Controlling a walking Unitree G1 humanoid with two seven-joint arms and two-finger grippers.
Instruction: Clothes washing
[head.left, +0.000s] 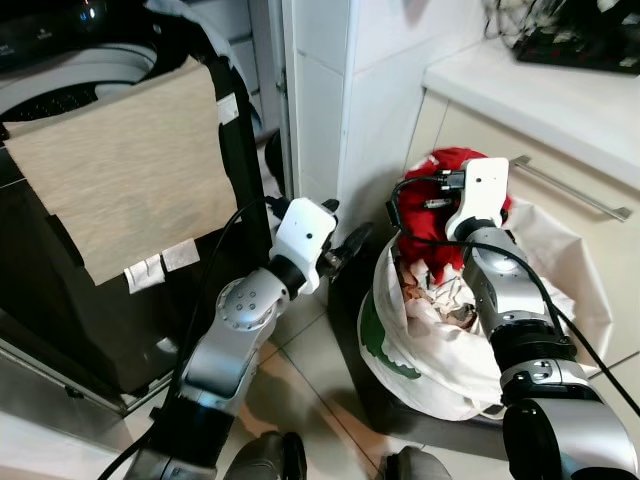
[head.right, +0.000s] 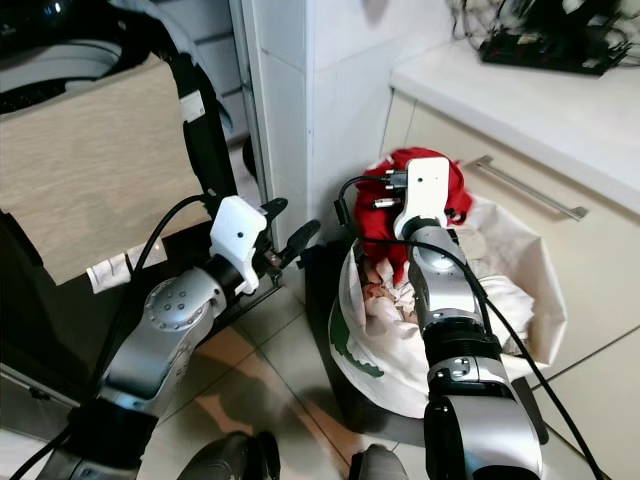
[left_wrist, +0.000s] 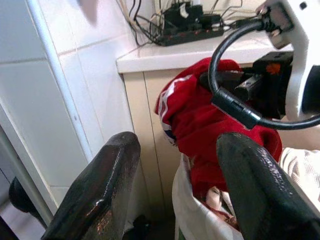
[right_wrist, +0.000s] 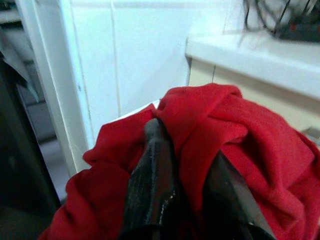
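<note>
- Right end effector (right_wrist: 185, 165) is clamped on a red garment (head.left: 440, 215), held just above the white laundry bag (head.left: 440, 350).
- Left end effector (left_wrist: 175, 185) hangs wide, empty, beside it.
- Next, I'd guess: carry it over to the washing machine (head.left: 60, 80).

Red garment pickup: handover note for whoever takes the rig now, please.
Right end effector: shut on the red garment, held bunched above the white laundry bag.
Left end effector: open, holding nothing, beside the bag and pointing toward the garment.
Washing machine: to the robot's left, a beige cloth draped over its front edge.
Done: garment gripped and partly lifted out of the bag.
Left: carry it to the machine and drop it in; more clothes remain in the bag.
</note>
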